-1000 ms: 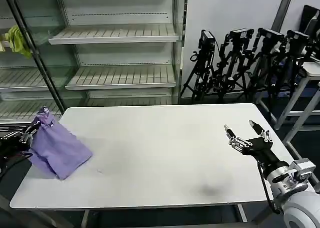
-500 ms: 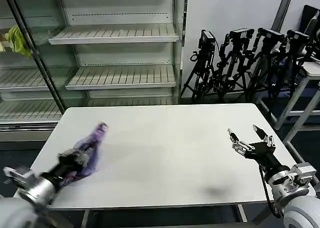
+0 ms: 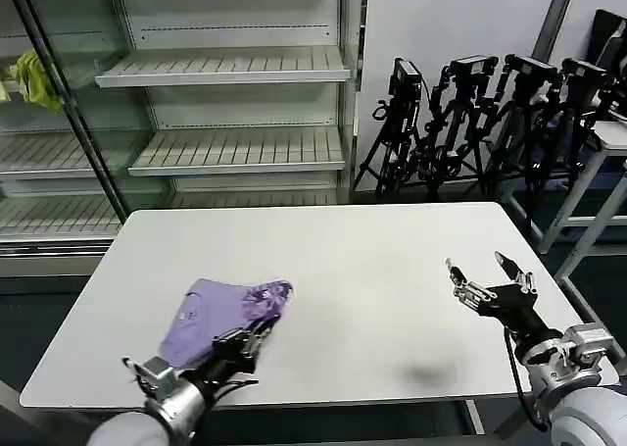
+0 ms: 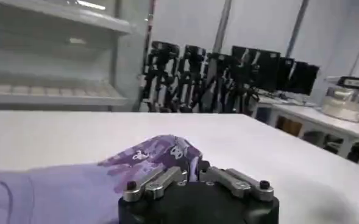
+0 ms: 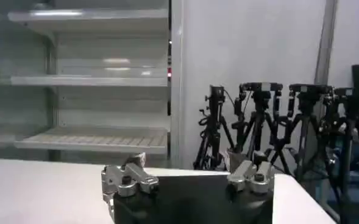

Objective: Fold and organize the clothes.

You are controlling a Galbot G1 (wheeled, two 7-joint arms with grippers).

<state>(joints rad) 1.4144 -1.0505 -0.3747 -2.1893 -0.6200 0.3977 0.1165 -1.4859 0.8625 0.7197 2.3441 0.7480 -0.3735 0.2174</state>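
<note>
The clothes, a lavender T-shirt (image 3: 211, 314), hang from my left gripper over the white table (image 3: 362, 260) near its front left, with the dark purple-and-white print (image 3: 269, 293) turned up at the right end. My left gripper (image 3: 252, 337) comes in from the front edge and is shut on the shirt's near hem. In the left wrist view its fingers (image 4: 167, 178) pinch printed fabric of the T-shirt (image 4: 69, 189). My right gripper (image 3: 482, 278) hovers open over the table's right side, nothing between its fingers (image 5: 125, 178), far from the shirt.
Empty metal shelving (image 3: 225, 69) stands behind the table, with a green cloth (image 3: 34, 78) at its left end. Black tripods (image 3: 490, 123) crowd the back right. Bare tabletop spans the middle between the two grippers.
My left arm has swung the shirt from beyond the table's left edge in to the front left, where it is still held above the surface. The right gripper has barely moved.
</note>
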